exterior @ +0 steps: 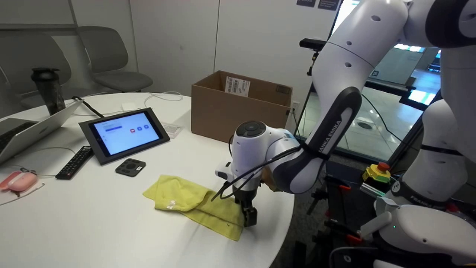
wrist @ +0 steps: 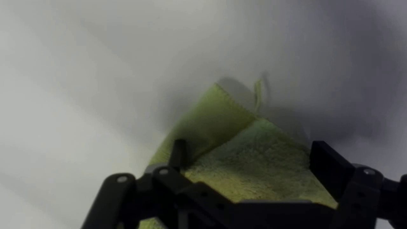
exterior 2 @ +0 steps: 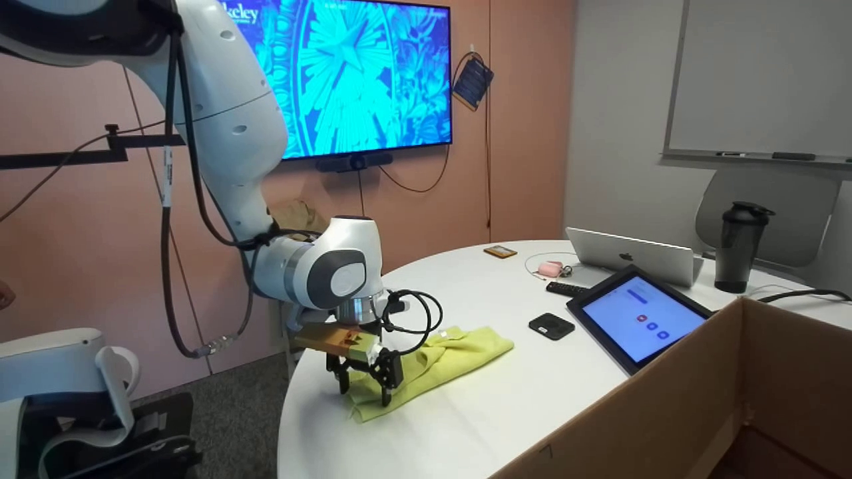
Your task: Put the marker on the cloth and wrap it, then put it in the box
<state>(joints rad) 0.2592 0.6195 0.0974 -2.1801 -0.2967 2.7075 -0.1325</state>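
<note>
Wrist view is showing the gripper (wrist: pixel 249 156) spanning one end of the yellow cloth (wrist: pixel 260 165), its fingers (wrist: pixel 330 168) standing well apart, with fabric lying between them and nothing being pinched. No marker is showing in any view; it may be hiding under the fold, but I am not able to tell. Judging by this, the step in hand is probably turning the end over to wrap. Doing it well is likely asking for a low close that is catching every layer, not the top one alone, then a gentle lift across the cloth so nothing inside is rolling out. The cloth is resting on a round white counter (exterior: pixel 111 230), whose edge is curving near that end. Further off, a tablet (exterior: pixel 126 132), a remote (exterior: pixel 74 162) and a laptop (exterior: pixel 41 128) are sharing the surface, and the open cardboard box (exterior: pixel 223 115) is standing near the tablet. Grey chairs (exterior: pixel 104 50) are standing beyond, and in an exterior view a big screen (exterior 2: pixel 366 80) is glowing on a pinkish wall (exterior 2: pixel 532 120).
</note>
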